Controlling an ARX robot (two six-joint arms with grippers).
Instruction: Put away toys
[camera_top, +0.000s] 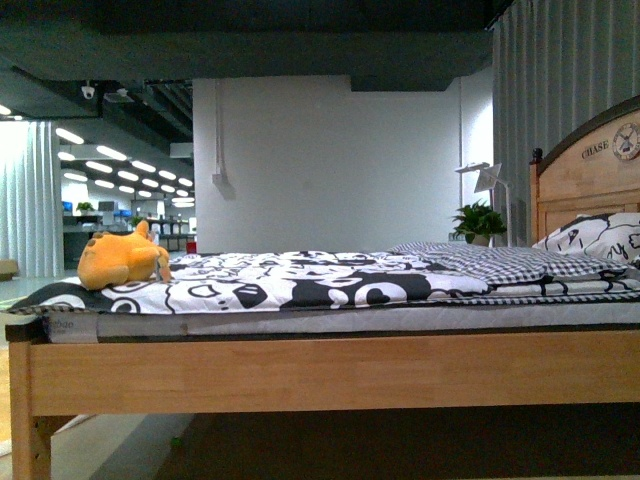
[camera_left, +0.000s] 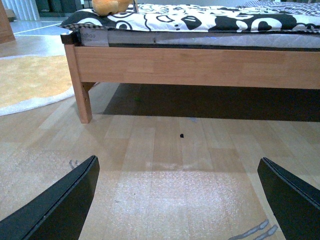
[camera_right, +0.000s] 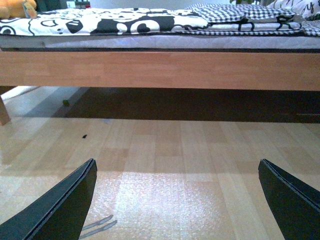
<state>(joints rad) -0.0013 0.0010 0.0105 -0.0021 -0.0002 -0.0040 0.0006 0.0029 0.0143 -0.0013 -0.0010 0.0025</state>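
An orange-yellow plush toy (camera_top: 122, 260) lies on the left end of the bed, on the black-and-white quilt (camera_top: 300, 280). The left wrist view catches its lower part (camera_left: 111, 6), and the right wrist view shows a corner of it (camera_right: 16, 8). My left gripper (camera_left: 177, 200) is open low over the wooden floor, well short of the bed, with nothing between its fingers (camera_left: 60, 205). Likewise my right gripper (camera_right: 175, 200) is open above the floor with nothing in it. Neither arm shows in the front view.
The wooden bed frame (camera_top: 330, 370) spans the front, with a leg (camera_left: 82, 95) at its left corner and a dark gap underneath. A headboard (camera_top: 590, 170) and pillow (camera_top: 595, 238) stand at right. A yellow-white rug (camera_left: 30, 80) lies on the floor left of the bed.
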